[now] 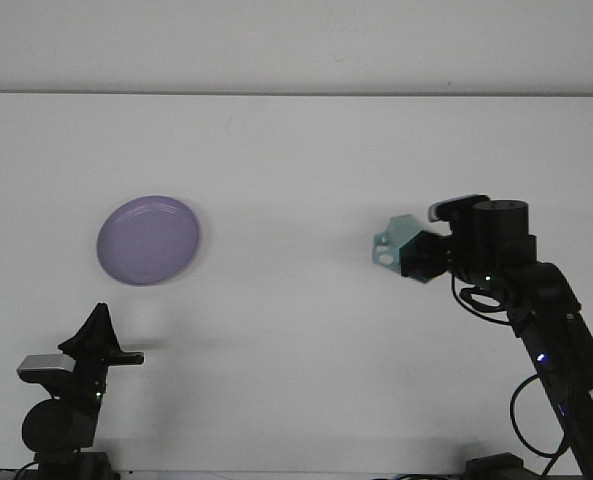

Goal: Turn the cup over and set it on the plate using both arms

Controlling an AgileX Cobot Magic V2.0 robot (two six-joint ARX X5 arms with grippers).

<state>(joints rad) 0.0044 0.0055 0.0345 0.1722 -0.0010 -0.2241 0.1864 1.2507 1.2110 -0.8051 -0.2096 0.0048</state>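
A pale teal cup (396, 246) hangs above the white table at the centre right, tipped on its side, with my right gripper (412, 258) shut on it. The right arm reaches in from the lower right corner. A round purple plate (148, 240) lies flat on the table at the left, well apart from the cup. My left gripper (101, 338) rests low at the bottom left, below the plate, pointing up; whether its fingers are apart does not show.
The white table (296, 160) runs up to a pale wall along its far edge. The left arm's base (56, 425) sits at the bottom left corner and the right arm's links (566, 350) fill the bottom right.
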